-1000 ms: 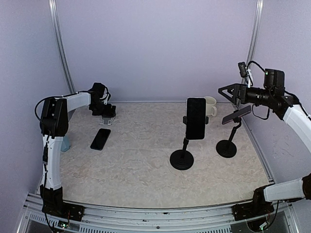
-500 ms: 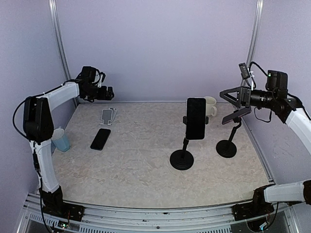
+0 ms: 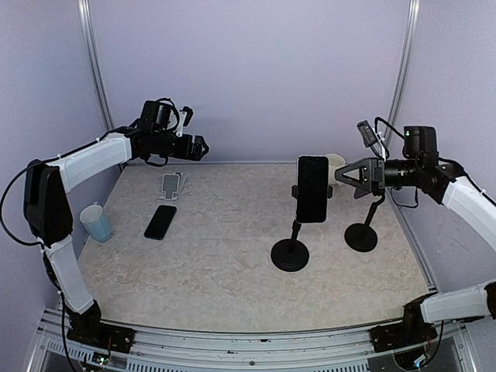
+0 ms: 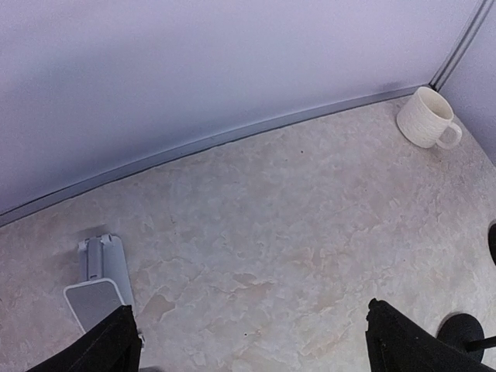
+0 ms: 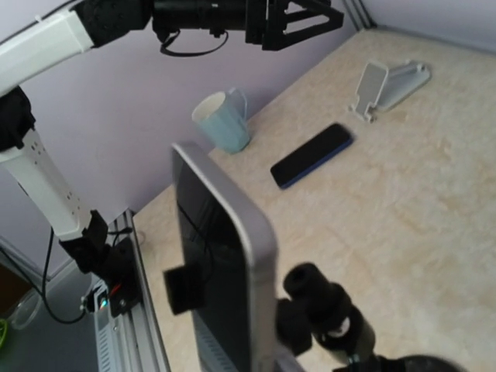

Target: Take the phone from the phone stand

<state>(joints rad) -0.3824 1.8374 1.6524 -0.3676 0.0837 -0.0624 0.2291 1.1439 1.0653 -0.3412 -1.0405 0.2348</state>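
Note:
A black phone (image 3: 312,188) stands upright in the clamp of a black phone stand (image 3: 290,255) in mid-table. The right wrist view shows it edge-on and close (image 5: 225,271), with the clamp knob (image 5: 318,298) behind it. My right gripper (image 3: 343,175) hangs open just right of the phone's top, not touching it; its fingers are out of the wrist view. My left gripper (image 3: 200,147) is open and empty, raised near the back wall at the left. In its own view (image 4: 252,345) only bare table lies between the fingers (image 4: 105,345).
A second black stand (image 3: 361,236) is right of the first, its top hidden behind my right gripper. A black phone (image 3: 160,222) lies flat at left, near a white folding stand (image 3: 172,184) and a blue cup (image 3: 97,222). A white mug (image 3: 336,168) sits at the back.
My left gripper has lifted off the white folding stand and swung right along the back wall. My right gripper has moved left and down, close to the phone in the stand.

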